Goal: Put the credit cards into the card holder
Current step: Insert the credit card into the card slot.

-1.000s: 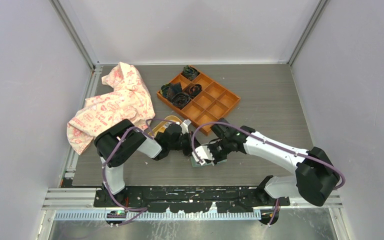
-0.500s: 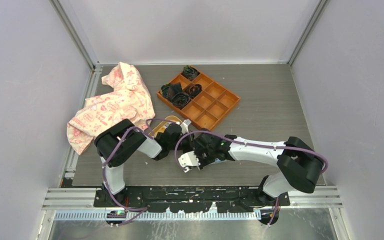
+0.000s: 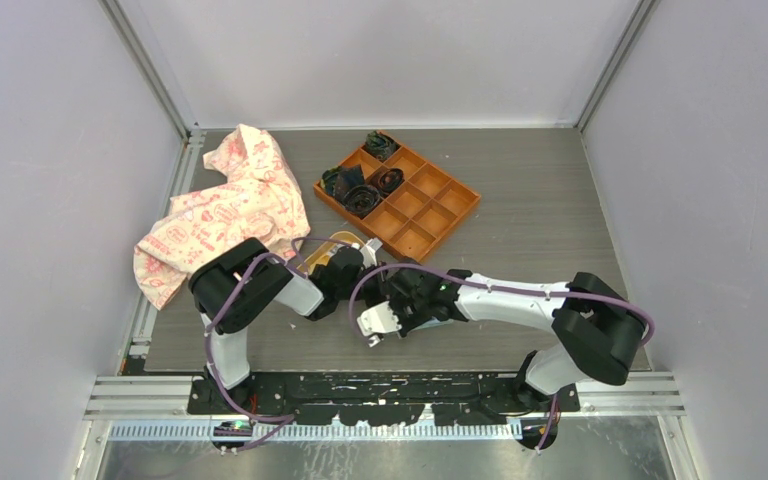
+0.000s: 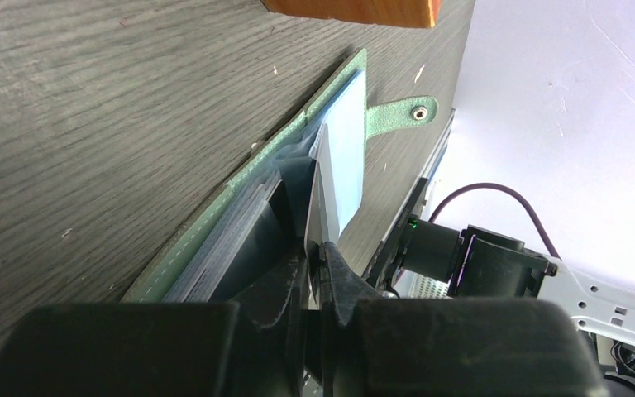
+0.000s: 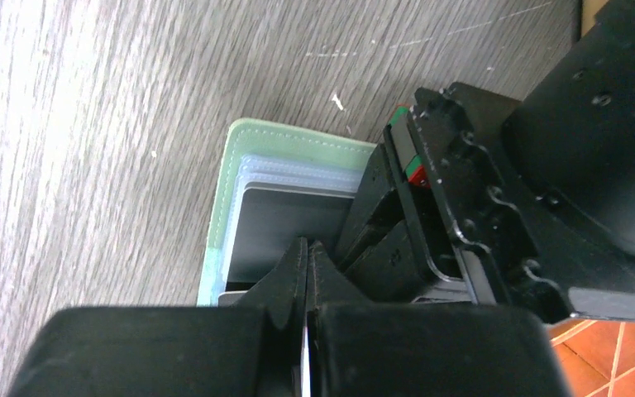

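Note:
The sage-green card holder (image 4: 215, 219) lies open on the table, its snap tab (image 4: 405, 110) pointing away. My left gripper (image 4: 314, 248) is shut on a thin leaf standing up from the holder's sleeves. In the right wrist view the holder's green edge (image 5: 225, 190) frames clear sleeves with a dark grey credit card (image 5: 289, 219) inside. My right gripper (image 5: 307, 246) is shut just above that card, and a thin white card edge (image 5: 306, 364) shows between its fingers. The left gripper's black body (image 5: 479, 207) sits right beside it. From above, both wrists hide the holder.
An orange compartment tray (image 3: 430, 225) with dark rolled items stands at the back middle; its corner (image 4: 355, 10) is close to the holder. A yellow dish (image 3: 332, 243) peeks out behind the left wrist. A pink patterned cloth (image 3: 225, 210) lies at the left.
The right arm swung its forearm and elbow left and its gripper came down a little, beside the left gripper over the holder. The left arm has stayed put.

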Robot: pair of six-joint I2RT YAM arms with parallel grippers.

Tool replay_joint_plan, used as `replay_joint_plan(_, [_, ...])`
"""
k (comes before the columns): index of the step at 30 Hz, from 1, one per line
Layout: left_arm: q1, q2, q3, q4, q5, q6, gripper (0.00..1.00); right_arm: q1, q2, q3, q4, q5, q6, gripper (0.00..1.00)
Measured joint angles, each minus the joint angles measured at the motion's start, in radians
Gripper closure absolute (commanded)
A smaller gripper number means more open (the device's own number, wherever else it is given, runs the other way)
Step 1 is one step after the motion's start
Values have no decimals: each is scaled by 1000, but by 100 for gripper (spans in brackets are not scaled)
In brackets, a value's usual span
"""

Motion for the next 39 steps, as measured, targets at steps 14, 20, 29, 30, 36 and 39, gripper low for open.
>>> replay_joint_plan(14, [3, 0, 10, -10, 6, -8, 77, -76, -1, 14, -106, -17, -62, 99])
replay_joint_plan(20, [3, -2, 24, -39, 18, -6, 75, -112, -1, 14, -142, -11, -79, 99])
replay_joint_plan(29, [3, -85, 29, -180, 5, 40, 72, -168, -42, 15, -200, -32, -76, 90])
replay_joint_plan(30, [3, -103, 29, -206, -2, 50, 72, -185, -60, 19, -220, -53, -71, 86])
replay_joint_plan(36, [3, -291, 16, -359, -58, 142, 72, -290, -185, 57, -301, -203, -27, 71])
replay_joint_plan(39, [3, -425, -3, -409, -91, 206, 72, -361, -225, 85, -332, -304, 23, 58])
